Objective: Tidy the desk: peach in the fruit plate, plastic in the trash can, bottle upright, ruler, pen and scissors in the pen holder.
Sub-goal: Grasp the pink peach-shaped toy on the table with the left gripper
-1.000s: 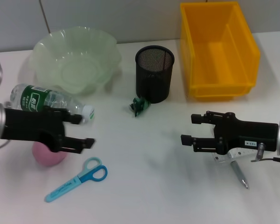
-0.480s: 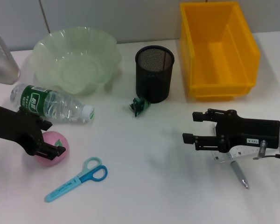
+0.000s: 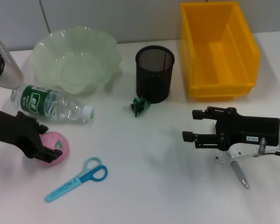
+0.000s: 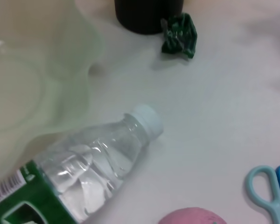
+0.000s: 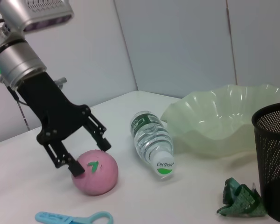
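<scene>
Peach [image 3: 52, 148], pink, round and matte with a small green leaf mark, sits on the near left of the white table [image 3: 144, 186], with the left gripper [image 3: 45, 147] spread wide and its black fingers straddling the fruit; in the right wrist view one fingertip [image 5: 75, 168] touches the peach's side, the other stands just above it. Just far of the peach lies a clear plastic water bottle [image 3: 51, 104] on its side, ribbed, green-labelled, its white cap pointing right. Behind it stands the fruit plate [image 3: 75, 58], a pale green translucent bowl with a wavy, scalloped rim. Near of the peach lie scissors [image 3: 77, 178] with light blue handles.

At mid table a black wire-mesh pen holder [image 3: 154, 73] stands upright, and a crumpled green plastic scrap [image 3: 139, 106] rests just beside its base on the near left. To the far right is the trash can [image 3: 218, 49], a glossy yellow rectangular bin.

The right gripper [image 3: 193, 126] hovers over the near right of the table, fingers parted and holding nothing. Partly hidden under it lie a white ruler [image 3: 233, 154] and a grey pen [image 3: 240, 175], touching each other.

The table is smooth and white; a pale grey panelled wall [image 3: 107, 18] runs behind it.
</scene>
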You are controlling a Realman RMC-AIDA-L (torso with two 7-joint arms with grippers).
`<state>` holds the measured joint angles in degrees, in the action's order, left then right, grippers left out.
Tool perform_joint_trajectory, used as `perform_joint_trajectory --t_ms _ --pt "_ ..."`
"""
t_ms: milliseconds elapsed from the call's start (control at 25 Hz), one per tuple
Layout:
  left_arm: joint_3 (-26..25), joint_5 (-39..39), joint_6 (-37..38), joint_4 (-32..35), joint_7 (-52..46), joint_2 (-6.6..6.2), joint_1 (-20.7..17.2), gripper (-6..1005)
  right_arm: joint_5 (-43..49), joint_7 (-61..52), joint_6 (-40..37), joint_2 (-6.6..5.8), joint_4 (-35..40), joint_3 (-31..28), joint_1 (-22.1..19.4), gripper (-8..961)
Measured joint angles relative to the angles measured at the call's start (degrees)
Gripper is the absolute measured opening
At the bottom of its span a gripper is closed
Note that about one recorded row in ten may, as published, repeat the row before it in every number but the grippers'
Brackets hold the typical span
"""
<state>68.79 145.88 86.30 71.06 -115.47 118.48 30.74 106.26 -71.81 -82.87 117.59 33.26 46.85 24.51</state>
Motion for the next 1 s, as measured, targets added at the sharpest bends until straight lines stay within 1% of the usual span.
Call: perform_joint_trajectory --t_ms 80,400,520,760,1000 --pt "0.1 0.0 0.0 -1.3 -0.2 -0.07 0.5 782 0.0 0.0 0.1 0.0 0.0 0.0 0.2 795" --pt "0.1 0.1 0.0 -2.5 -0.4 -0.11 0.6 776 0.4 0.0 0.0 0.02 0.0 0.1 0.5 795" --pt "0.2 0.1 0.0 -3.1 -0.4 -0.07 0.6 597 0.7 0.0 -0.2 0.1 0.0 0.1 0.5 795" --pt "0.3 0.1 0.0 -2.8 -0.5 -0.01 0.4 402 0.7 0.0 -0.3 0.16 -0.1 0.1 0.4 795" --pt "-0.3 -0.5 0.9 -2.4 -0.4 0.0 0.6 341 0.8 0.0 -0.4 0.18 -0.2 0.1 0.4 795"
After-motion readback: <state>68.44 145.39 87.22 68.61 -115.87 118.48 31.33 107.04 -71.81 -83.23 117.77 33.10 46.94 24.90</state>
